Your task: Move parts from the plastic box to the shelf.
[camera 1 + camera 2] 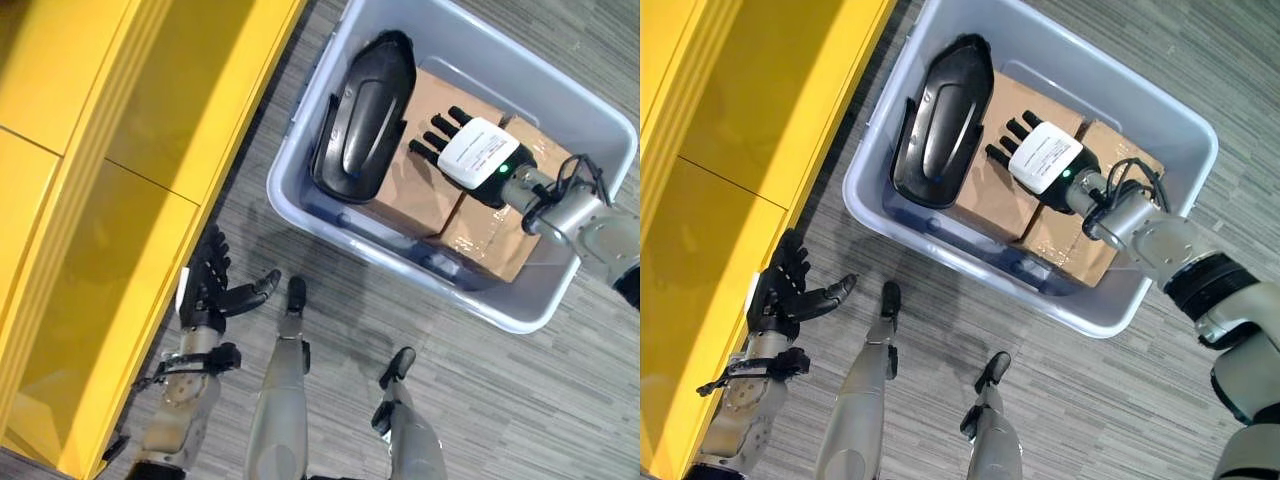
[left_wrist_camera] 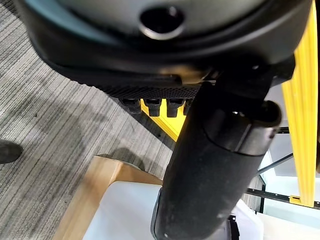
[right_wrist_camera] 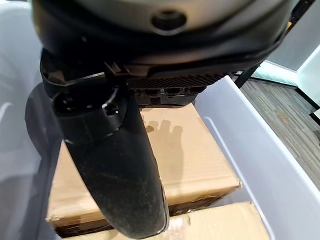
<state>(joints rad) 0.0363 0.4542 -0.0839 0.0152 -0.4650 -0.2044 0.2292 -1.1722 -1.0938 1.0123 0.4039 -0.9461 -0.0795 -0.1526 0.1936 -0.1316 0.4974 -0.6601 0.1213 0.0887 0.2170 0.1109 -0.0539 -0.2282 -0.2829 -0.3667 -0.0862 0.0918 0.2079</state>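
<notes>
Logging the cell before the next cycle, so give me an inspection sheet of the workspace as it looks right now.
Surface: grey striped floor.
Job's things: plastic box on the floor holds a black moulded part leaning on cardboard boxes; yellow shelf stands at the robot's left.
Clutter: nothing seen.
Hands: right hand open, fingers straight, over the cardboard beside the black part; left hand open, holding nothing, by the shelf.
Cables: black cables looped at the robot's right wrist.
Surroundings: pale wooden board on the floor in the left wrist view.
</notes>
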